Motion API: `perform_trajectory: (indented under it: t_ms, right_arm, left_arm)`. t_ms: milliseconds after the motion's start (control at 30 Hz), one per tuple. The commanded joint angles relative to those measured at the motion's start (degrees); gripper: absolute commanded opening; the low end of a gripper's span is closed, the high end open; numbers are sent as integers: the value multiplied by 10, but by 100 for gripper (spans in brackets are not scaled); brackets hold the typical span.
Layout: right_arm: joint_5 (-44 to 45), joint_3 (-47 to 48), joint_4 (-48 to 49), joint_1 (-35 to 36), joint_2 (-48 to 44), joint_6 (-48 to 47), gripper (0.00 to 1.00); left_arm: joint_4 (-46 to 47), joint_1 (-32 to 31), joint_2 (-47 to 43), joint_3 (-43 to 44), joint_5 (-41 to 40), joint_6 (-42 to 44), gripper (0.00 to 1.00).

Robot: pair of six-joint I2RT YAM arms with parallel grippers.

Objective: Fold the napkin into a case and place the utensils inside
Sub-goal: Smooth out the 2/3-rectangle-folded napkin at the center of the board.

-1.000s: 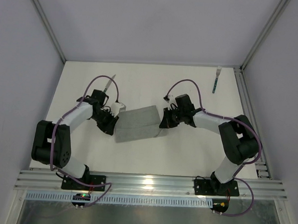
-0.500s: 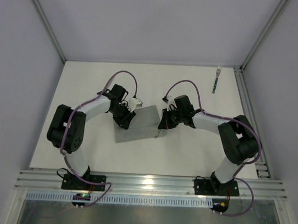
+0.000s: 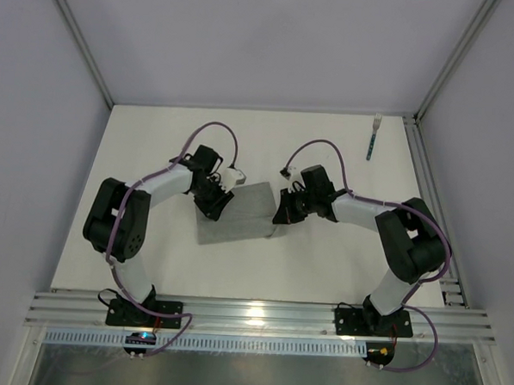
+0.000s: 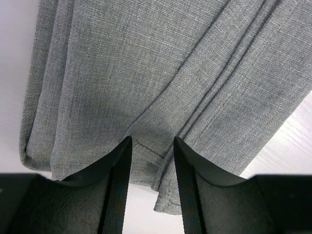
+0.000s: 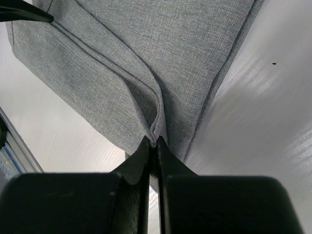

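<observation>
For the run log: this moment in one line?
napkin: folded, mid-table | left jaws: open at its left end | right jaws: shut on its right edge | fork: far right, loose

The top camera looks steeply down from above and behind the arms point(image 3: 154, 187), far enough to take in the whole bench point(image 3: 322, 265). Each wrist camera sits very close over the napkin point(image 4: 146, 73), looking along its own fingers point(image 4: 116, 195). All three views share that napkin.
</observation>
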Motion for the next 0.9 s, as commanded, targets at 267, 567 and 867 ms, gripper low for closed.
perform_trajectory:
  t_ms: [267, 567, 867]
  right_arm:
    - [-10, -7, 16, 3, -6, -5, 3]
    - [-11, -8, 20, 4, -6, -4, 3]
    - [-10, -5, 31, 3, -7, -2, 3]
  left_arm:
    - [17, -2, 0, 22, -43, -9, 40]
    - [-6, -2, 20, 14, -10, -2, 29]
    - [-8, -1, 6, 14, 4, -2, 9]
